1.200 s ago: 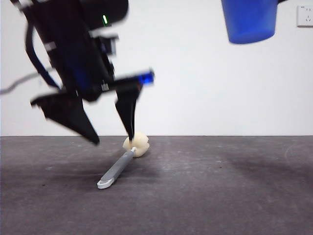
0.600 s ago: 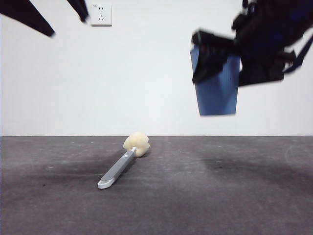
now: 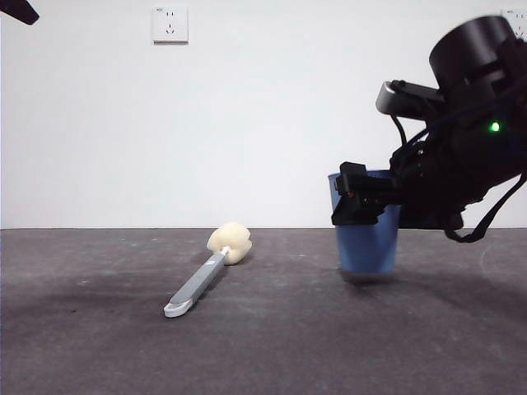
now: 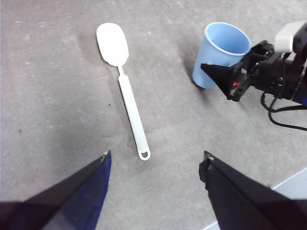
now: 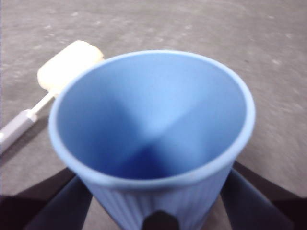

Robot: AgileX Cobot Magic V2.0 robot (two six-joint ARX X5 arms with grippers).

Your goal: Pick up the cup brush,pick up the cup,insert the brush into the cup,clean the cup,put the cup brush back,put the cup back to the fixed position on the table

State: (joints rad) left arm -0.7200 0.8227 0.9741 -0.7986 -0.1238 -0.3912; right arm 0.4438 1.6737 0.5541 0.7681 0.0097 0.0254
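I note right gripper jaws clamped on the upright cup, base at or just above the surface, cup brush lying well aside, left gripper spread wide above it.

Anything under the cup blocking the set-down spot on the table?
Nothing visible. The right gripper holds the cup upright, low over bare table. The cup brush lies well to the side, and the left gripper is open, high above it.
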